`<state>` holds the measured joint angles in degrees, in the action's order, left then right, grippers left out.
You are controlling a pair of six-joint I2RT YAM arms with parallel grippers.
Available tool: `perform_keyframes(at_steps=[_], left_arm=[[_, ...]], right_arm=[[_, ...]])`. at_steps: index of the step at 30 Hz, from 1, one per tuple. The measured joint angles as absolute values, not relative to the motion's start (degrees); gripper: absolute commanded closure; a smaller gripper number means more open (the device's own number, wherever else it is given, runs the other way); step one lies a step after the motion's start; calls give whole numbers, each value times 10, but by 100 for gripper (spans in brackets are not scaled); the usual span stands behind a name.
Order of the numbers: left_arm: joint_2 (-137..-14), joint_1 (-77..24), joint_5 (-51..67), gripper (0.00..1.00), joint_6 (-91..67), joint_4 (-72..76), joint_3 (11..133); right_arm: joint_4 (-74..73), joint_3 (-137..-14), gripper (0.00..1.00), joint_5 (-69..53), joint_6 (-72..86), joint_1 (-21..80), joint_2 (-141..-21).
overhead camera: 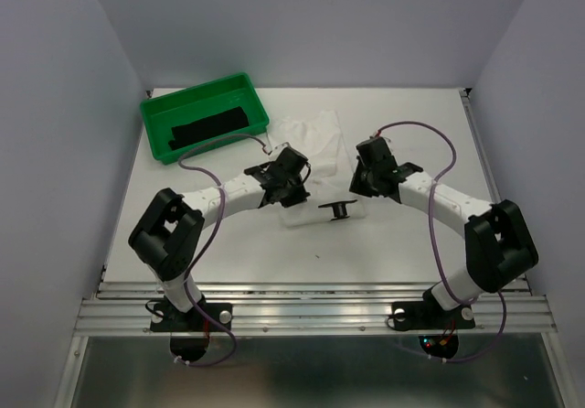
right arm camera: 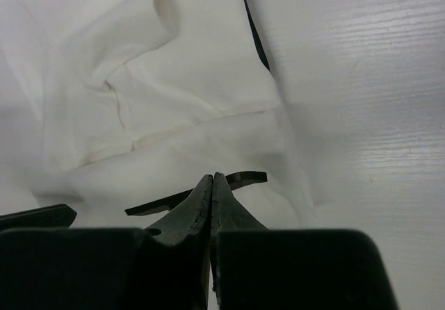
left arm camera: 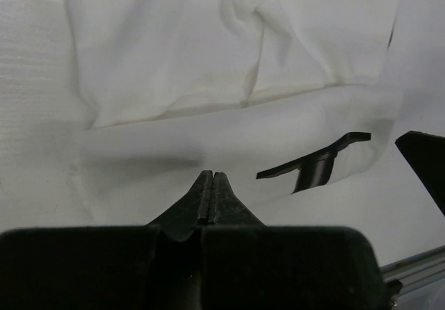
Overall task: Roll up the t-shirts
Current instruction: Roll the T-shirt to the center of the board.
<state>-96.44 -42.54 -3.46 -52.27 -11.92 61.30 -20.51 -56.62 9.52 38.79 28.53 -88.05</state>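
**Both jaws closed at the shirt's near hem**

My left gripper (left arm camera: 211,176) has its jaws pressed together, tips over the near hem of the white t-shirt (left arm camera: 208,60), which lies crumpled just beyond them. My right gripper (right arm camera: 211,178) is closed the same way over that hem. A small black piece (left arm camera: 316,160) sits between the two grippers. I cannot tell whether either tip touches cloth.
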Motion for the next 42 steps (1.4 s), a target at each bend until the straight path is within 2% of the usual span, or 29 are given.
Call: perform_keyframes(at_steps=[4,15,21,29,36,42], left_arm=[[-966,-425,-36,100,-519,-126,644],[-1040,-425,-57,100,-504,-118,654],[-1009,-438,-60,100,-502,-85,596],[-915,-498,-62,100,-520,-93,495],[-849,-521,-65,100,-535,-132,484],[-807,-541,-37,100,-554,-112,484]], right_arm=[[-205,-575,95,100,386,286,-884],[-190,-579,97,98,366,277,-986],[-143,-499,96,81,380,286,-927],[-176,-398,96,72,425,344,-809],[-241,-426,96,75,435,350,-717],[-218,-471,96,62,454,419,-722]])
